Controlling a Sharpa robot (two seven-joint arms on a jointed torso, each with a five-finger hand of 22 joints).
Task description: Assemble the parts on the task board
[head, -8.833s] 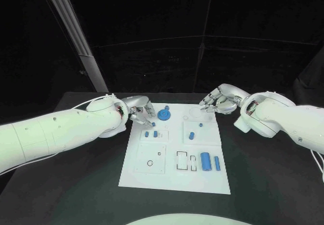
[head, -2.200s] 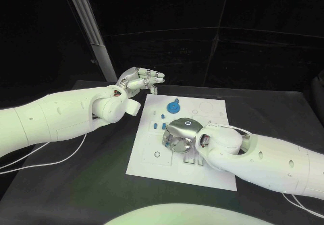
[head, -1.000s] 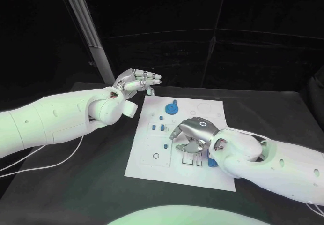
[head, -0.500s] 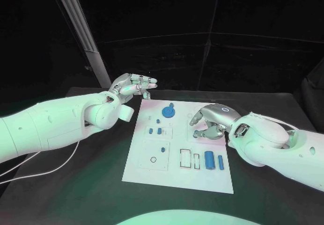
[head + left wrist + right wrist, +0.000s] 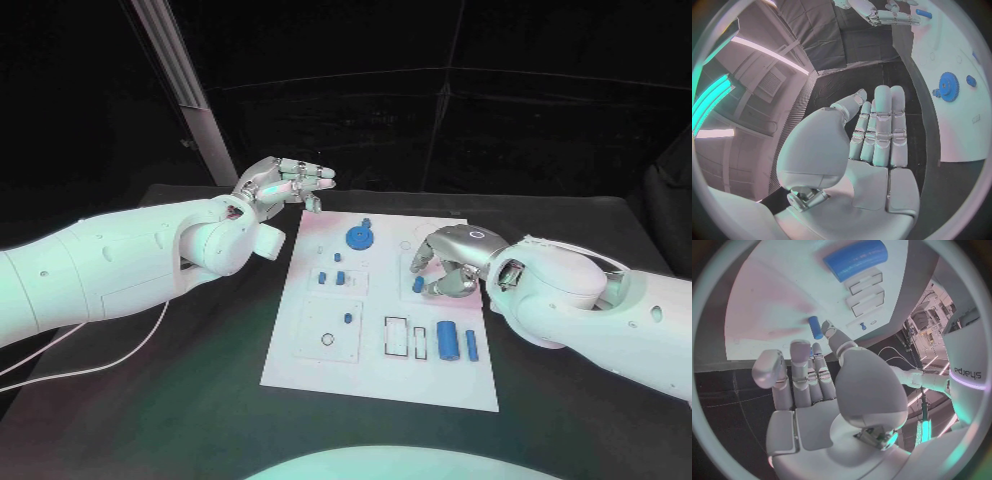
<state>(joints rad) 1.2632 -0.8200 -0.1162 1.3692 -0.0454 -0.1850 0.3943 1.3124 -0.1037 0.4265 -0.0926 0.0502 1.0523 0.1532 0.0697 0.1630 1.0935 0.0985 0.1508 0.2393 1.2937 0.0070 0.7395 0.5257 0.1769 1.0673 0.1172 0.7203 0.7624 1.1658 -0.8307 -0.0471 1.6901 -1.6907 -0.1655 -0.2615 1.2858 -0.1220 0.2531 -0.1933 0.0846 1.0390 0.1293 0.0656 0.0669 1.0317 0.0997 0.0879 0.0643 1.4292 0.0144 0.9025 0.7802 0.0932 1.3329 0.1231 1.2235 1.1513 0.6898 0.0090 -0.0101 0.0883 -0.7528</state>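
now that the right hand [image 5: 450, 268] has moved over the task board's far right plate, a small blue peg [image 5: 418, 284] lies bared at its fingertips [image 5: 825, 328], apparently just set down or let go; i judge the next grasp or press is on it. the fingers are slightly apart and hold nothing. nearer than the peg lie two blue cylinders [image 5: 449, 341] beside empty slots. farther off sits the blue gear [image 5: 358, 238]. beyond the board's far left corner, above the desk [image 5: 173, 400], the left hand [image 5: 286, 180] hovers, fingers straight, empty.
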